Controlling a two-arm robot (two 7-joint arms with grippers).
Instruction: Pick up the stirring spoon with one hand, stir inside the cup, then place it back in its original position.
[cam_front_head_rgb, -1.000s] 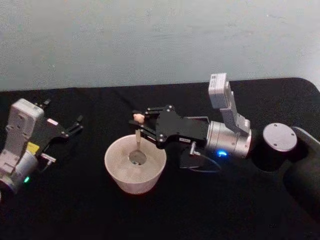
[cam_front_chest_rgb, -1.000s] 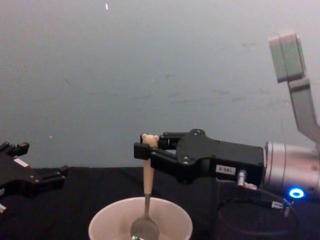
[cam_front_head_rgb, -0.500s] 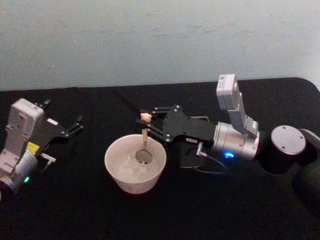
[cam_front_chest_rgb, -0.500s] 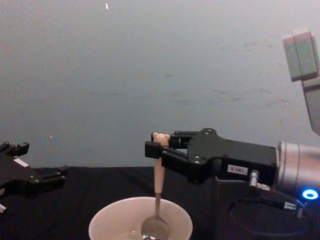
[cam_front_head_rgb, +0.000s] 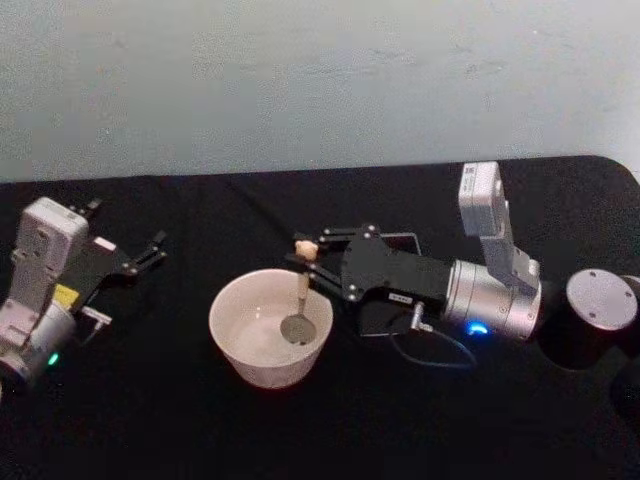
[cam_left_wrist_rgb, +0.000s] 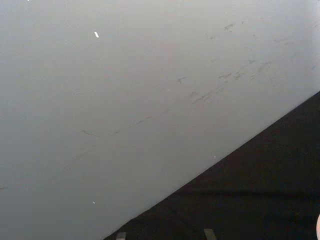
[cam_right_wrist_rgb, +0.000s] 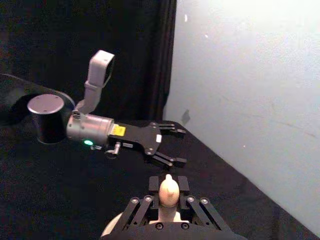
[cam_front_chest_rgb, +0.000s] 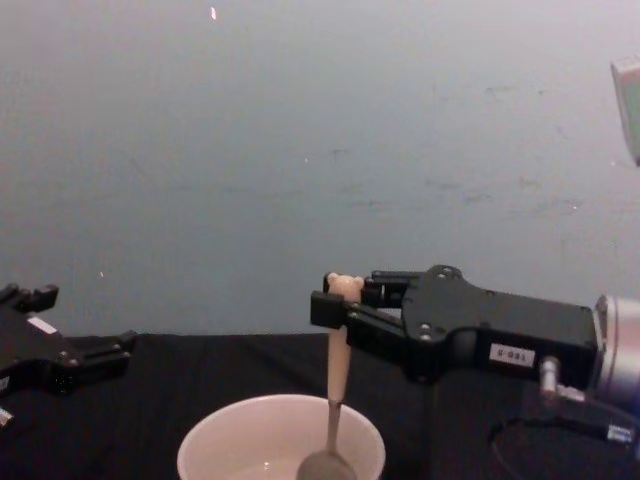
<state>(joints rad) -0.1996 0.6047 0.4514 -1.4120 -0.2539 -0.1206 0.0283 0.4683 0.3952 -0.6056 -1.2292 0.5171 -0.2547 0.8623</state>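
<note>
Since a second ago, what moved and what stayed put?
The right pincer, still shut on the stirring spoon, slid toward the robot's right, sweeping the spoon's bowl from the middle of the cup toward its right side. Nothing was picked up or let go. The cup stayed put, and the left pincer stayed parked, open, at the left.

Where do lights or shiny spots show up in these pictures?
Head view: a blue lamp glows on the right arm behind the right gripper, a green lamp glows on the parked left arm at the table's left, and the stirring spoon has its bowl showing grey inside the pale cup. Right wrist view: the same green lamp glows on the left arm.
</note>
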